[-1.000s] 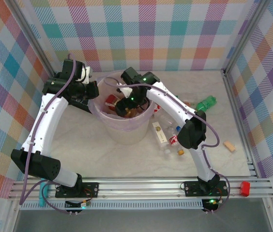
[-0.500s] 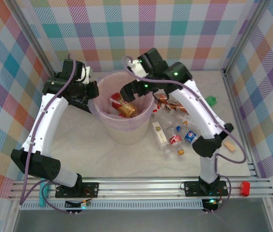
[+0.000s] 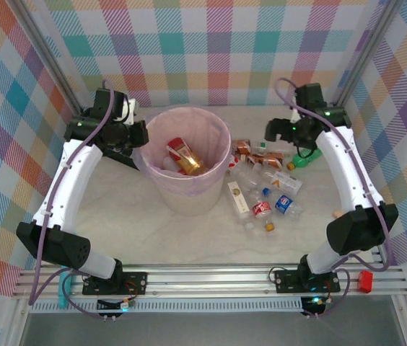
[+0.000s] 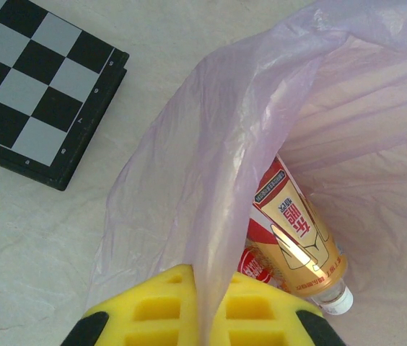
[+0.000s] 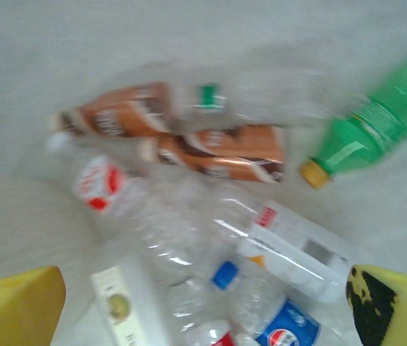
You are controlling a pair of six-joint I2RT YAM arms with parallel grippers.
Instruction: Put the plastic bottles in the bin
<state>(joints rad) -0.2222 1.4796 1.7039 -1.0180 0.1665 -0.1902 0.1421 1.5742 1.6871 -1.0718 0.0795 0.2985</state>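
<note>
Bin (image 3: 189, 196) sits mid-table with a couple of bottles already inside. My left gripper (image 4: 202, 311) is pinched on its lilac bag (image 4: 218, 144) at the rim, so any tug could pull the liner loose or tip it. The remaining plastic bottles (image 3: 265, 180) are heaped just right of it under my right gripper (image 5: 203, 306), spread wide and empty. They overlap, so I could clip two or squirt one away, lol. The green bottle (image 5: 377, 122) looks ready to roll.
</note>
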